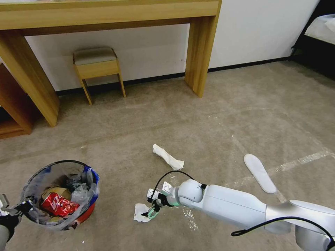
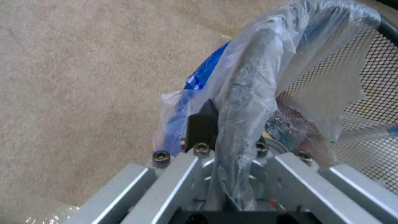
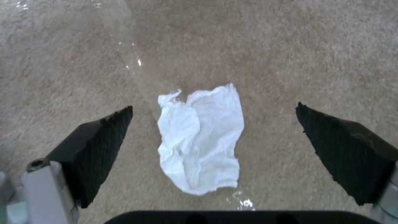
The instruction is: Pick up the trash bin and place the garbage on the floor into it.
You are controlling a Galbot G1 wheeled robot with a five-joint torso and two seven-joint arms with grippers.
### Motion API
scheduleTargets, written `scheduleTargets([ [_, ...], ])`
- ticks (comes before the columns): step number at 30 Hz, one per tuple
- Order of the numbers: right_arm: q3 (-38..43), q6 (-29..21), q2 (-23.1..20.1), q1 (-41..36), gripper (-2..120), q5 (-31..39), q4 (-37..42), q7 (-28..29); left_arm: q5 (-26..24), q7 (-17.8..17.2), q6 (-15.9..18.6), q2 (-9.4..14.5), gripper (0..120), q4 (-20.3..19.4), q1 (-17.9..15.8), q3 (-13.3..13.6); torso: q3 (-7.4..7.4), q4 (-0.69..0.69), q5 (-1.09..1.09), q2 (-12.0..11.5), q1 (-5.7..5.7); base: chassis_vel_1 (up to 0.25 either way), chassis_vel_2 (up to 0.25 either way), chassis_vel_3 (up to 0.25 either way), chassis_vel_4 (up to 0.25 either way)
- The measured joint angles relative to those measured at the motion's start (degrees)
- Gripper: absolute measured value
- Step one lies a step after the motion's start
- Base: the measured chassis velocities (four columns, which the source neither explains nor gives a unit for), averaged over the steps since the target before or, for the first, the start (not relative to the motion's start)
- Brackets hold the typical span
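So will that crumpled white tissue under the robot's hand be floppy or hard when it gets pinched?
Probably floppy: the crumpled white tissue lies creased and thin on the beige carpet floor, so it should squash between the open right end effector's pads. It looks very light, so it might slide or flutter if nudged rather than gripped.

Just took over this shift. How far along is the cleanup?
Done: the left gripper holds the trash bin by its rim, with a red wrapper already inside. In hand: the right gripper is open over a tissue. Left: another tissue and a slipper on the floor.
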Motion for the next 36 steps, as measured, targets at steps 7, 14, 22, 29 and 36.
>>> scheduleTargets([
  [7, -0.05, 0.6, 0.99, -0.97, 99, -0.37, -2.9, 0.45, -0.15, -0.05, 0.0, 0.24, 1, -0.31, 0.17, -0.03, 0.0, -0.01, 0.0, 0.0, 0.0, 0.0, 0.0, 0.0, 0.0],
  [14, -0.67, 0.71, 1.49, -1.64, 99, 0.07, -3.0, 1.16, -0.24, -0.08, 0.01, 0.38, 1, -0.33, 0.09, 0.04, 0.0, 0.0, 0.0, 0.0, 0.0, 0.0, 0.0, 0.0, 0.0],
  [22, -1.24, 0.71, 2.08, -1.99, 100, 0.15, -4.01, 1.57, -0.39, -0.09, 0.01, 0.47, 1, -0.29, 0.01, 0.13, 0.0, -0.01, 0.01, 0.0, 0.0, 0.0, 0.0, 0.0, 0.0],
  [29, -1.46, 0.79, 3.45, -2.0, 100, 0.12, -5.25, 1.56, -0.48, -0.09, 0.01, 0.52, 1, -0.36, 0.02, 0.17, 0.0, 0.0, 0.01, 0.0, 0.0, 0.0, 0.0, 0.0, 0.0],
  [36, -1.59, 1.41, 4.19, -2.04, 100, -0.05, -6.75, 1.52, -0.58, -0.09, 0.01, 0.56, 1, -0.53, 0.12, 0.1, 0.0, -0.01, 0.01, 0.0, 0.0, 0.0, 0.0, 0.0, 0.0],
])
